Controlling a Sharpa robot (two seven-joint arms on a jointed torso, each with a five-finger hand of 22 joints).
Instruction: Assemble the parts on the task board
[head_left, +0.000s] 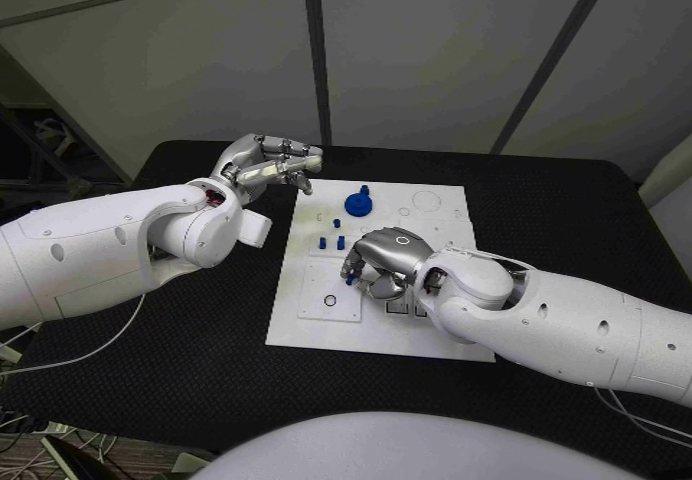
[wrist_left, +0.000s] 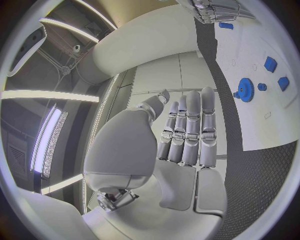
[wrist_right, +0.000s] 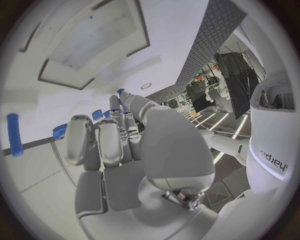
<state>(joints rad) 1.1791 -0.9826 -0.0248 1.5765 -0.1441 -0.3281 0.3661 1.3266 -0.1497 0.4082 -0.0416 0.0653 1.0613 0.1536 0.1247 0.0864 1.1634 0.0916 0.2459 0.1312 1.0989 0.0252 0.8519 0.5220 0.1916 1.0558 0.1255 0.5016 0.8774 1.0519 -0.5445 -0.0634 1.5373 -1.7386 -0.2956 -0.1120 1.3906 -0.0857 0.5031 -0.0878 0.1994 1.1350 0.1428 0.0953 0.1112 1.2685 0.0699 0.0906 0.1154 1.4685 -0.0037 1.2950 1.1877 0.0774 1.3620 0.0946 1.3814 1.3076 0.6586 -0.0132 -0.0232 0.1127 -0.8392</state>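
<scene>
Several blue parts (head_left: 340, 226) lie just beyond the right hand (head_left: 387, 262).

Left hand (head_left: 271, 160) empty, right hand (head_left: 387, 261) curled

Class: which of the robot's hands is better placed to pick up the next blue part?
Probably the right hand: it hovers over the white board beside the small blue parts, while the left hand sits off the board's corner.

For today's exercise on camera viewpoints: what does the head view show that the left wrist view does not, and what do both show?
Head view alone: the whole white board on the black table, with the right robot hand over its middle. Left wrist view alone: the palm side of the left robot hand, fingers straight and holding nothing. Both: the blue gear and small blue pieces on the board.
</scene>
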